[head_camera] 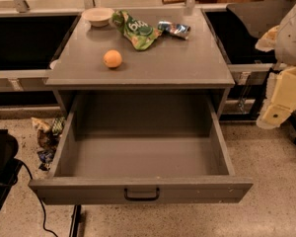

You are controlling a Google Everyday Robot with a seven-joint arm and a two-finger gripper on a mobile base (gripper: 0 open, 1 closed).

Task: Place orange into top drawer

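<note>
The orange point(112, 59) sits on the grey cabinet top point(187, 58), left of centre and near the front edge. The top drawer point(140, 194) is pulled fully open below it; its grey box is empty, and a small black handle point(141, 195) sits at the centre of the front panel. My gripper point(281, 100) is the cream part of my arm at the right edge of the view. It hangs beside the cabinet's right side, higher than the cabinet top, far from the orange and holding nothing that I can see.
A cream bowl point(97, 16), a green snack bag point(135, 29) and a small blue-silver can point(173, 29) lie at the back of the top. Litter point(47, 135) lies on the floor left of the drawer. A black object with a cable point(2, 157) stands at the lower left.
</note>
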